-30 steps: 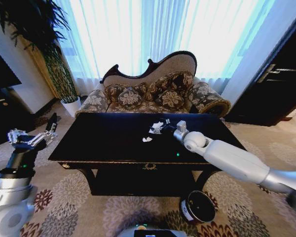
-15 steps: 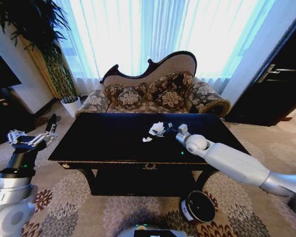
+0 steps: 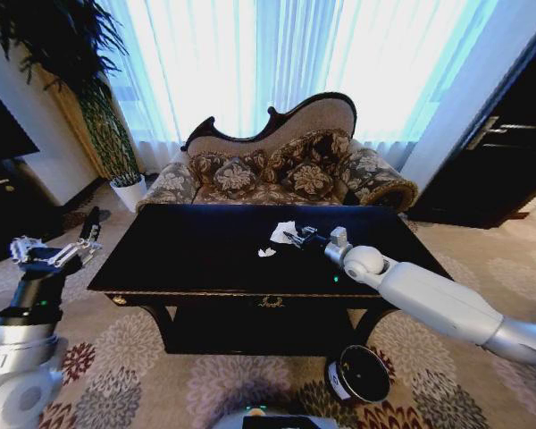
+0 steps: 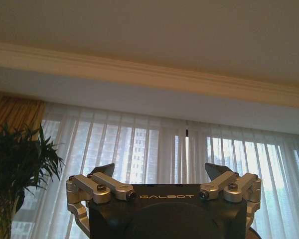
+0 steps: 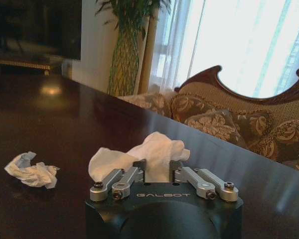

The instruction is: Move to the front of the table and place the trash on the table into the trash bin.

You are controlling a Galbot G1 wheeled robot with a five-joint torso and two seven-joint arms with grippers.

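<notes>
Two paper lumps on the black worktop point(image 3: 205, 259) — right gripper point(image 5: 157, 169) is closing its jaws on the larger white lump point(image 5: 139, 155); smaller lump point(image 5: 31, 170) lies apart. Left gripper point(image 4: 162, 177) parked off-table, jaws spread. Trash bin point(image 3: 357, 374) on the floor by the worktop's front.

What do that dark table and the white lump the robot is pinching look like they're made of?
The table looks like wood under a glossy black lacquer: its top mirrors the window light, and a gold trim runs along the edge. The white lump looks like crumpled tissue or soft paper, matte with creased folds; the right tool is closing on it. A smaller wad nearby looks the same.
</notes>
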